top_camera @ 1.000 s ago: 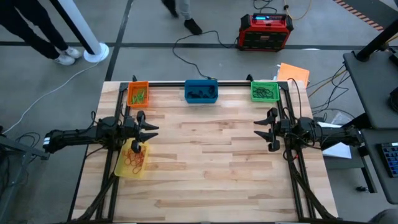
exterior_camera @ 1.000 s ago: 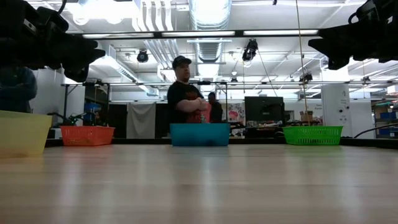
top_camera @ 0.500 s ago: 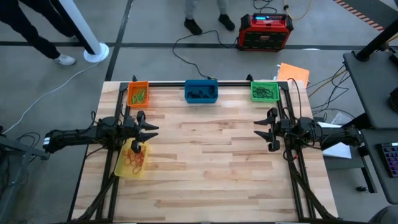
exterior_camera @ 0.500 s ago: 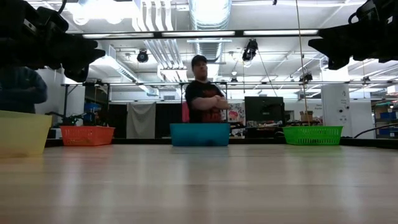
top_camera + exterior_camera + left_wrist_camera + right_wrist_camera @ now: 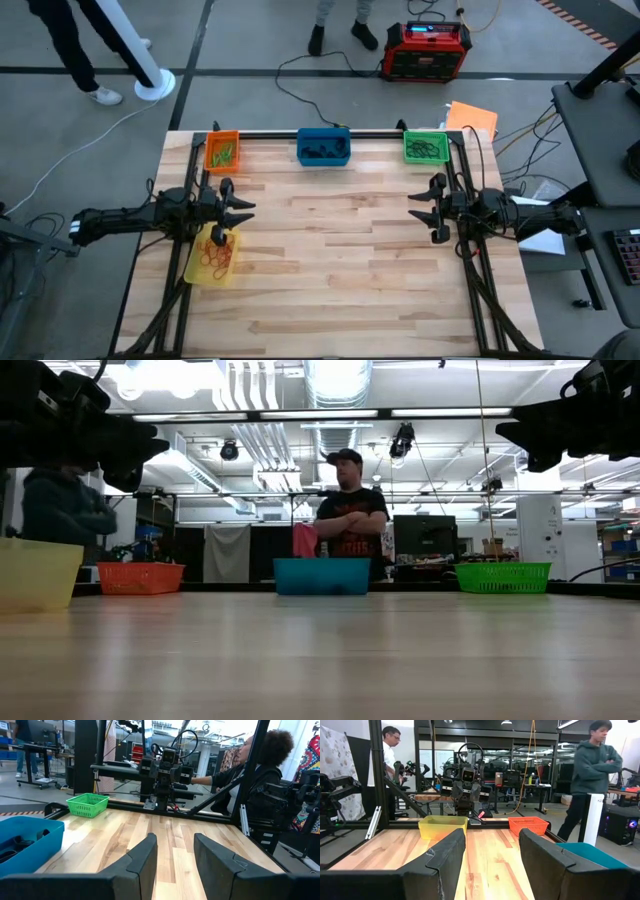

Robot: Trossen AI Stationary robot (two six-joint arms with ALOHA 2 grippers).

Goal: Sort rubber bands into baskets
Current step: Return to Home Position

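Four baskets stand on the wooden table. The orange one [image 5: 222,151], the blue one [image 5: 323,146] and the green one [image 5: 425,146] line the far edge, and the yellow one [image 5: 212,255] is near the left edge. Rubber bands lie inside them: green in the orange basket [image 5: 225,154], dark ones in the blue [image 5: 322,153] and green [image 5: 427,150] baskets, red-brown in the yellow [image 5: 219,256]. My left gripper [image 5: 246,207] hangs open and level above the yellow basket's far end. My right gripper [image 5: 414,208] is open at the right edge, facing it. Nothing sits between either pair of fingers [image 5: 145,857] [image 5: 447,852].
Black frame rails [image 5: 330,133] run along the table's far, left and right edges. Bare wood [image 5: 330,250] spreads between the arms. A red-and-black power box [image 5: 425,50] with cables sits on the floor beyond the far edge. People [image 5: 348,510] stand around the table.
Both arms have kept still. A person beyond the far edge has walked toward the right.
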